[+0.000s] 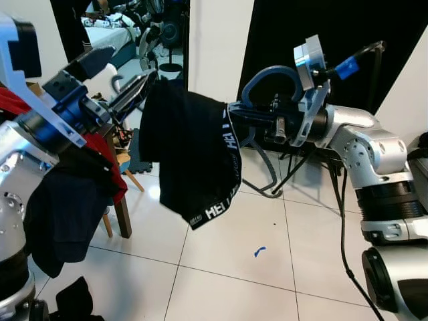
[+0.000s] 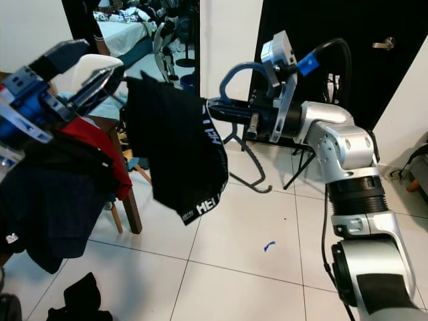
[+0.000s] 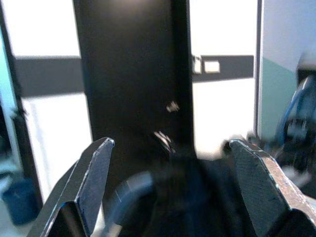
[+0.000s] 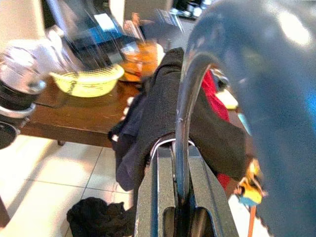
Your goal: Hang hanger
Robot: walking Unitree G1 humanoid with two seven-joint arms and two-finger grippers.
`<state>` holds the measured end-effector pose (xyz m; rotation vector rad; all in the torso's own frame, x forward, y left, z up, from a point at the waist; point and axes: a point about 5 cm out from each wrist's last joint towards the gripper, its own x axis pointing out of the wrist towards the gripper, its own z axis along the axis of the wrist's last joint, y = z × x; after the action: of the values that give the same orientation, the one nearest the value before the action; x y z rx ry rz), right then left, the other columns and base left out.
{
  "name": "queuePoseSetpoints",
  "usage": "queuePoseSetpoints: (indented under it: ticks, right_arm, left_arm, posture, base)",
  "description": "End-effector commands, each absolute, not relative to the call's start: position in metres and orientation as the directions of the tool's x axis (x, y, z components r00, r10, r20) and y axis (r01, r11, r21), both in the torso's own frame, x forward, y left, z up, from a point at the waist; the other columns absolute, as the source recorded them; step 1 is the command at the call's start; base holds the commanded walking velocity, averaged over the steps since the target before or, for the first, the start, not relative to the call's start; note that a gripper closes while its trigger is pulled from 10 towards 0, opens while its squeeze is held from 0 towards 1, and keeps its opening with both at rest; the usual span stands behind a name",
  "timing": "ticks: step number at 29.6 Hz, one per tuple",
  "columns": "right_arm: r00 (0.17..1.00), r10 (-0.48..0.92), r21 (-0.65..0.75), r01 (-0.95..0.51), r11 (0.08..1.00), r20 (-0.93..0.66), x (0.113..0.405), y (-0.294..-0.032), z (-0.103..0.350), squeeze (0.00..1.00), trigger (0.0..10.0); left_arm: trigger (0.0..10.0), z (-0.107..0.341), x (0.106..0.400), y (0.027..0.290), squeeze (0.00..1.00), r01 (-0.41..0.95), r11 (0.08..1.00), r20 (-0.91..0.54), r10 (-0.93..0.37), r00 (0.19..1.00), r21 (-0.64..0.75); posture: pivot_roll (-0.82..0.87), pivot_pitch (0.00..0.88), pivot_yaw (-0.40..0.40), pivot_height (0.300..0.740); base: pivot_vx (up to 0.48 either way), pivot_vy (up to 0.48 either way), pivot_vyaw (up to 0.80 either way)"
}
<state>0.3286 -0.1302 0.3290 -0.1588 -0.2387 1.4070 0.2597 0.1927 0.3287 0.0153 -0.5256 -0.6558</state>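
A blue hanger (image 1: pixel 269 77) carries a black garment (image 1: pixel 190 154) with white lettering on its band, held up in the air in front of me. My right gripper (image 1: pixel 239 117) reaches in from the right and is shut on the hanger near its hook; in the right wrist view its fingers (image 4: pixel 153 197) pinch the blue bar (image 4: pixel 183 123). At the garment's left edge my left gripper (image 1: pixel 134 73) stands open, both fingers up by the cloth's top corner. In the left wrist view its fingers (image 3: pixel 94 177) are spread wide, with the dark cloth (image 3: pixel 197 197) low between them.
A wooden table (image 1: pixel 124 214) at the left holds a pile of red and dark clothes (image 1: pixel 67 194) and a yellow basket (image 4: pixel 89 81). More black cloth (image 1: pixel 73 301) lies on the tiled floor, with a blue scrap (image 1: pixel 259 251). Stand legs (image 1: pixel 267 180) and a black door (image 2: pixel 348 33) are behind.
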Motion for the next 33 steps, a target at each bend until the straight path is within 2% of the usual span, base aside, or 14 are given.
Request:
queuePoseSetpoints:
  ticks: [1, 3, 7, 14, 16, 18, 19, 22, 24, 29, 33]
  right_arm:
    - [0.105, 0.992, -0.284, -0.951, 0.12, 0.07, 0.324, -0.127, 0.336, 0.0, 10.0]
    - [0.105, 0.992, -0.284, -0.951, 0.12, 0.07, 0.324, -0.127, 0.336, 0.0, 10.0]
    - [0.11, 0.991, -0.303, -0.944, 0.13, 0.08, 0.326, -0.126, 0.34, 0.0, 10.0]
    - [0.105, 0.991, -0.31, -0.942, 0.127, 0.085, 0.325, -0.126, 0.342, 0.0, 10.0]
    - [0.184, 0.978, -0.3, -0.932, 0.205, 0.096, 0.334, -0.128, 0.343, 0.0, 10.0]
    - [0.184, 0.978, -0.3, -0.932, 0.205, 0.096, 0.334, -0.128, 0.343, 0.0, 10.0]
    - [0.233, 0.966, -0.292, -0.922, 0.255, 0.107, 0.34, -0.13, 0.344, 0.0, 10.0]
    - [0.314, 0.936, -0.256, -0.903, 0.346, 0.157, 0.35, -0.134, 0.351, 0.0, 10.0]
    - [0.319, 0.934, -0.254, -0.901, 0.352, 0.162, 0.351, -0.134, 0.352, 0.0, 10.0]
    - [0.31, 0.938, -0.259, -0.904, 0.342, 0.155, 0.35, -0.133, 0.351, 0.0, 10.0]
    - [0.262, 0.954, -0.272, -0.917, 0.293, 0.143, 0.344, -0.13, 0.349, 0.0, 10.0]
  left_arm:
    - [10.0, 0.316, 0.261, 0.183, 0.0, 0.622, 0.763, 0.409, -0.632, 0.658, 0.178]
    - [10.0, 0.316, 0.261, 0.183, 0.0, 0.622, 0.763, 0.409, -0.632, 0.658, 0.178]
    - [10.0, 0.297, 0.262, 0.174, 0.0, 0.658, 0.729, 0.317, -0.679, 0.662, 0.188]
    - [10.0, 0.294, 0.26, 0.175, 0.0, 0.661, 0.727, 0.296, -0.683, 0.668, 0.185]
    - [10.0, 0.3, 0.257, 0.179, 0.0, 0.655, 0.732, 0.322, -0.676, 0.663, 0.188]
    - [10.0, 0.3, 0.257, 0.179, 0.0, 0.655, 0.732, 0.322, -0.676, 0.663, 0.188]
    - [10.0, 0.304, 0.255, 0.181, 0.0, 0.654, 0.732, 0.343, -0.674, 0.655, 0.189]
    - [10.0, 0.317, 0.245, 0.183, 0.0, 0.692, 0.7, 0.421, -0.689, 0.59, 0.177]
    - [10.0, 0.322, 0.24, 0.184, 0.0, 0.71, 0.685, 0.461, -0.69, 0.558, 0.166]
    - [10.0, 0.324, 0.239, 0.184, 0.0, 0.716, 0.68, 0.478, -0.688, 0.547, 0.16]
    - [10.0, 0.321, 0.24, 0.184, 0.0, 0.711, 0.684, 0.459, -0.69, 0.559, 0.162]
  posture:
    - [-0.03, 0.0, -0.084, 0.74]
    - [-0.03, 0.0, -0.084, 0.74]
    - [-0.03, 0.0, -0.082, 0.74]
    - [-0.03, 0.0, -0.079, 0.74]
    - [-0.03, 0.0, -0.077, 0.74]
    - [-0.03, 0.0, -0.077, 0.74]
    - [-0.03, 0.0, -0.077, 0.74]
    - [-0.03, 0.0, -0.074, 0.74]
    - [-0.03, 0.0, -0.075, 0.74]
    - [-0.03, 0.0, -0.075, 0.74]
    - [-0.03, 0.0, -0.073, 0.74]
  base:
    - [0.0, 0.0, 0.0]
    - [0.0, 0.0, 0.0]
    - [0.0, 0.0, 0.0]
    - [0.0, 0.0, 0.0]
    - [0.0, 0.0, 0.0]
    - [0.0, 0.0, 0.0]
    - [0.0, 0.0, 0.0]
    - [0.0, 0.0, 0.0]
    - [0.0, 0.0, 0.0]
    - [0.0, 0.0, 0.0]
    - [0.0, 0.0, 0.0]
